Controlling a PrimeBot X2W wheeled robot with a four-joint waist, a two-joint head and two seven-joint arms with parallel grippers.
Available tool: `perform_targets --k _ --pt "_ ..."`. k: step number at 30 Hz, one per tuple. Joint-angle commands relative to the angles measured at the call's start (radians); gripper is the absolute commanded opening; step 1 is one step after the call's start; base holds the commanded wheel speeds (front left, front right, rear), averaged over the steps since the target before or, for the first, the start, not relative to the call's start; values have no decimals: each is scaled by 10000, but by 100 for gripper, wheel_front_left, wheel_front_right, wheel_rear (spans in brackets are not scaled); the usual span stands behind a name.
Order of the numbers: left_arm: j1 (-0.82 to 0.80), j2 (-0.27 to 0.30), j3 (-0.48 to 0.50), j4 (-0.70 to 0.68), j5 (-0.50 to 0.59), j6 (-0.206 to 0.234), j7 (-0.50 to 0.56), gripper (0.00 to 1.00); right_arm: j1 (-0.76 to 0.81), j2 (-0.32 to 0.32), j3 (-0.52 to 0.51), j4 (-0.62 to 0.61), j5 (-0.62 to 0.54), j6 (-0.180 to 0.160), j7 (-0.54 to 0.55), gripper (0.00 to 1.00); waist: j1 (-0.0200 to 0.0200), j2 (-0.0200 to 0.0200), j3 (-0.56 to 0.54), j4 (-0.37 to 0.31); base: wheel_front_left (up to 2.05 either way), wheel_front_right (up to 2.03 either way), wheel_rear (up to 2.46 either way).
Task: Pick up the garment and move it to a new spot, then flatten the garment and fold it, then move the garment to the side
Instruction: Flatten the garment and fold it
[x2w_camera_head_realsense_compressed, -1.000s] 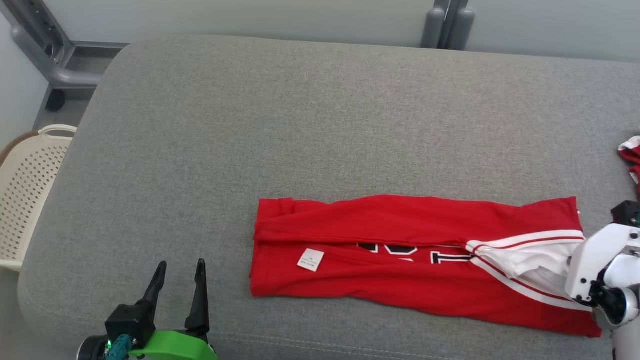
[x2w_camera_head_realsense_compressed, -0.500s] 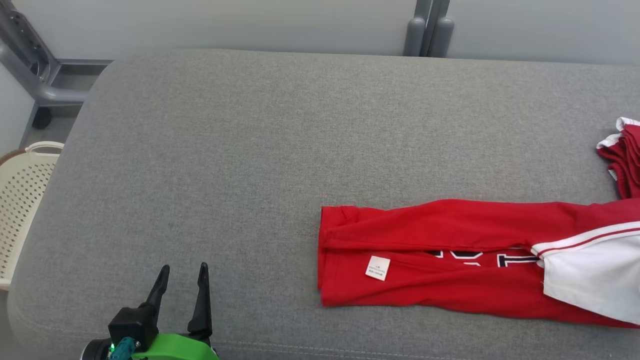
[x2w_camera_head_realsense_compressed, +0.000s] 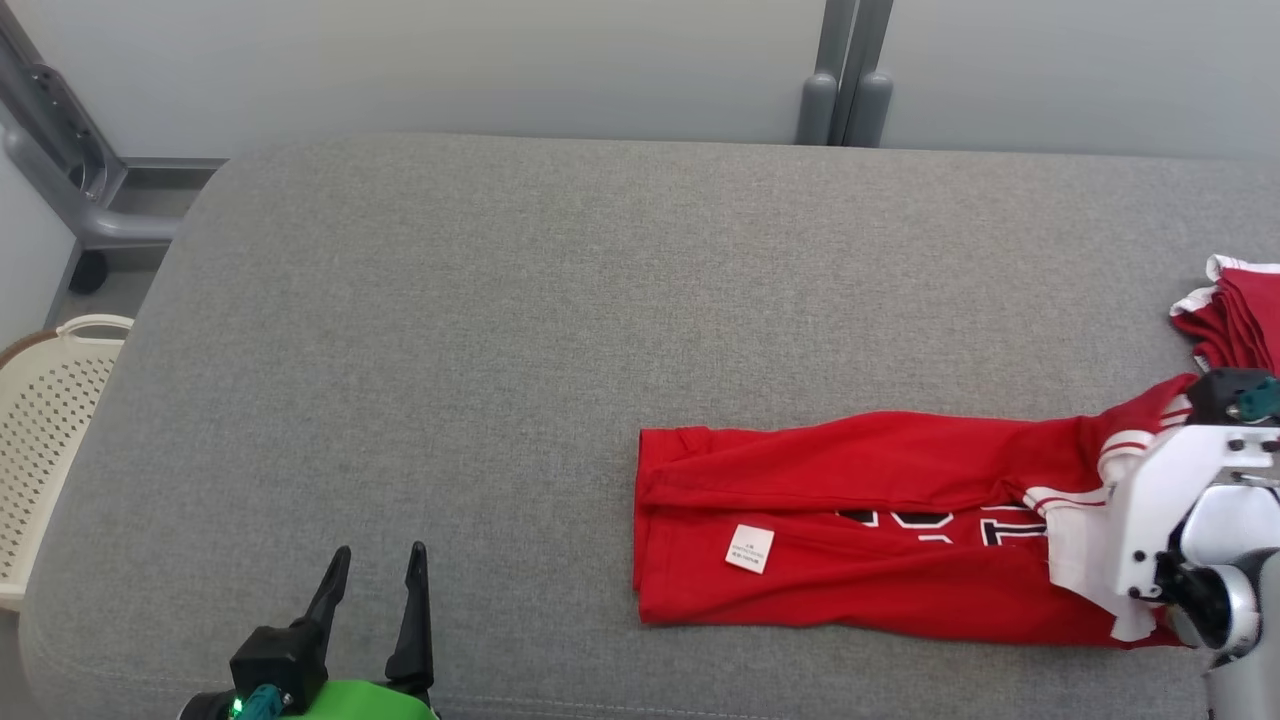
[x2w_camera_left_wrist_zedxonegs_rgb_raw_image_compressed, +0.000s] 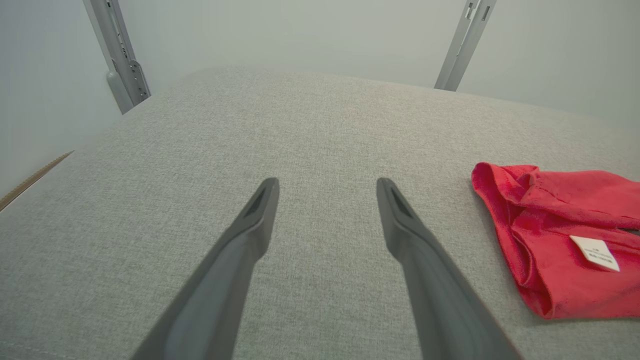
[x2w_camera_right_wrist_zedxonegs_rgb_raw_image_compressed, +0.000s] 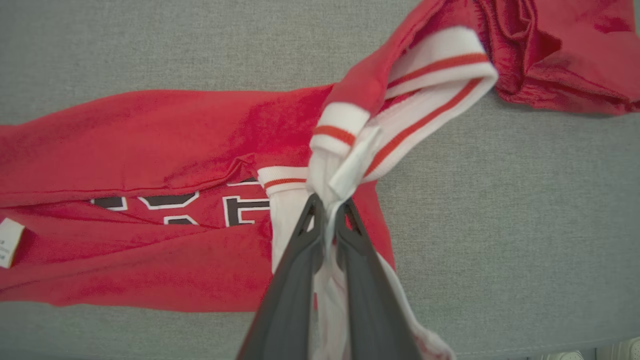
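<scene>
Stretching across your view, the wide grey fabric cushion (x2w_camera_head_realsense_compressed: 500, 350) carries the long folded red jersey garment (x2w_camera_head_realsense_compressed: 850, 470) on its right half. Your right gripper (x2w_camera_right_wrist_zedxonegs_rgb_raw_image_compressed: 328, 210) clamps its bunched white striped end. Your left gripper (x2w_camera_left_wrist_zedxonegs_rgb_raw_image_compressed: 327, 187) hangs spread and empty, well apart. A small white label (x2w_camera_head_realsense_compressed: 750, 548) sits near the garment's left end.

The garment (x2w_camera_head_realsense_compressed: 850, 530) lies on the right half of the cushion (x2w_camera_head_realsense_compressed: 450, 350), its right end in my right gripper (x2w_camera_right_wrist_zedxonegs_rgb_raw_image_compressed: 327, 206), a second garment (x2w_camera_head_realsense_compressed: 1235, 312) just behind, my left gripper (x2w_camera_head_realsense_compressed: 380, 552) well left, a basket (x2w_camera_head_realsense_compressed: 45, 430) off the left edge.
</scene>
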Motion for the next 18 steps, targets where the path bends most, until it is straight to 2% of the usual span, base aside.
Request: perform_targets --k 1,7,9,18 --pt "141 -34 -6 6 -34 -32 -6 100 92 54 295 -58 155 -12 52 0 -1 0 -116 19 0 0 0" --pt "205 -39 -25 47 -67 -50 -6 100 -408 257 1957 277 612 -12 45 0 -1 0 -269 101 0 0 0" --pt "231 -48 -57 80 -55 -70 -6 100 -704 515 2633 704 837 -10 -107 0 -1 0 -308 186 0 0 0" --pt "283 -71 -176 97 -23 -109 -6 100 -1522 1024 4044 2155 1429 -9 -699 0 -1 0 -314 561 0 0 0"
